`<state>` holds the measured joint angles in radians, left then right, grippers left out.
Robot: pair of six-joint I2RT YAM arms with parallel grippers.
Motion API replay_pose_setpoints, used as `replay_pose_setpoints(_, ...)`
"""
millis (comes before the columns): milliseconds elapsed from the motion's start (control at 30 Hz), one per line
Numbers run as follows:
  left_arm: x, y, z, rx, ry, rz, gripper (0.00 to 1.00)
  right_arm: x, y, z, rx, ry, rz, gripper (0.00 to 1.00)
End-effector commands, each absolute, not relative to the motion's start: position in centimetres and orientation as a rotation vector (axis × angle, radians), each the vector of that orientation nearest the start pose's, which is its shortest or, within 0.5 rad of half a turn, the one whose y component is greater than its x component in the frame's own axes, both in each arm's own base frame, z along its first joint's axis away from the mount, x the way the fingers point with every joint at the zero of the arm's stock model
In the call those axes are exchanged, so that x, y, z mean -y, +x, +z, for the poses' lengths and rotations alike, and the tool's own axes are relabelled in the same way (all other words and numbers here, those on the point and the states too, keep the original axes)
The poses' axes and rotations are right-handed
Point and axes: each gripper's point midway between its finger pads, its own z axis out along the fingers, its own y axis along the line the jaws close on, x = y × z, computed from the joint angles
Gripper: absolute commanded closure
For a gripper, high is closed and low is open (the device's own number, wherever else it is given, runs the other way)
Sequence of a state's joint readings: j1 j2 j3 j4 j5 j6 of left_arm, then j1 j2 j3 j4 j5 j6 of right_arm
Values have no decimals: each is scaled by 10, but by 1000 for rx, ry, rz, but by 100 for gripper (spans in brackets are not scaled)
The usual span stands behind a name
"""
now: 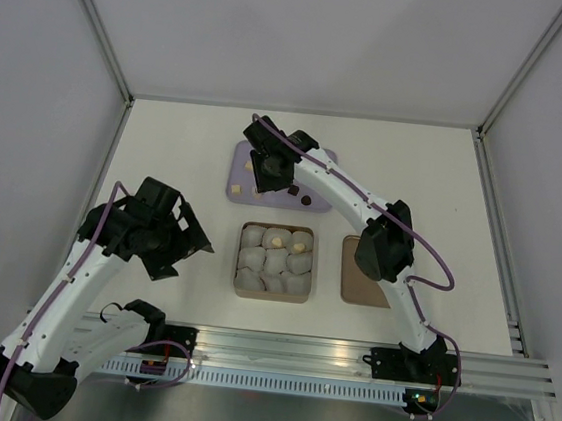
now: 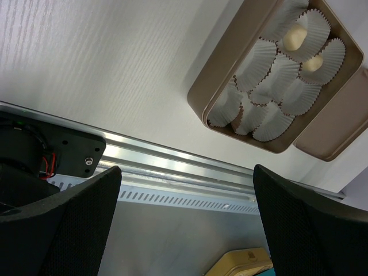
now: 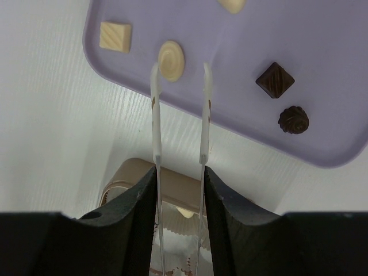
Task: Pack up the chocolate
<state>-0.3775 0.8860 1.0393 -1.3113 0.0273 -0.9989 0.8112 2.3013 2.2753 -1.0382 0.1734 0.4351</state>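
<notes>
**Left wrist view.** Dark fingers (image 2: 69,224) of the left gripper (image 2: 187,221) fill both lower corners. They are spread wide with nothing between them, above the rail (image 2: 172,164) at the table (image 2: 103,63) edge. At upper right, the box (image 2: 198,98) holds white paper cups (image 2: 261,57). Two cups carry pale chocolates (image 2: 297,37); the contents of the rest cannot be made out. The lid (image 2: 336,123) lies beside the box, partly behind it and cut by the frame. A yellowish object (image 2: 241,263) at the bottom edge is too cropped to identify.

**Right wrist view.** The right gripper (image 3: 180,72) has thin clear fingers (image 3: 154,109) standing apart and gripping nothing. Their tips lie over the near rim of the purple tray (image 3: 333,52); contact cannot be judged. A round piece (image 3: 172,60) lies just beyond the gap. Also on the tray are a pale cube (image 3: 115,36), a dark diamond (image 3: 275,79) and a dark swirl (image 3: 294,119). Another pale piece (image 3: 231,4) is cut off at the top. The gripper body hides most of the box below.

**Top view.** The right arm (image 1: 353,193) extends over the tray, covering part of it and part of the lid. The left arm (image 1: 84,270) holds its gripper left of the box, well apart.
</notes>
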Motion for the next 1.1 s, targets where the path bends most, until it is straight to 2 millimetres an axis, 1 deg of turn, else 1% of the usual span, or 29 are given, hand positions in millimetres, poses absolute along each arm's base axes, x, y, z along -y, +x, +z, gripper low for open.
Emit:
replay_pose_setpoints(0, 100, 140, 178, -2660, -883, -424, 0, -389, 388, 146, -2511, -440, 284, 58)
replay_pose_setpoints(133, 101, 140, 177, -2664, -874, -428, 0, -394, 390, 148, -2492, -456, 305, 57)
replay_pose_setpoints(200, 100, 140, 176, -2666, -874, -422, 0, -396, 391, 145, -2492, -462, 305, 57)
replay_pose_setpoints(400, 100, 141, 173, -2668, -871, -417, 0, -394, 392, 129, -2520, -472, 275, 57)
replay_pose_setpoints(700, 102, 144, 172, -2666, -866, -425, 0, -393, 393, 117, -2533, -490, 246, 59)
replay_pose_setpoints(767, 102, 144, 172, -2664, -864, -424, 0, -392, 393, 116, -2533, -493, 239, 59)
replay_pose_setpoints(900, 102, 145, 172, -2663, -868, -425, 0, -391, 391, 124, -2527, -493, 245, 60)
replay_pose_setpoints(1067, 102, 146, 172, -2662, -872, -426, 0, -386, 384, 121, -2541, -517, 220, 63)
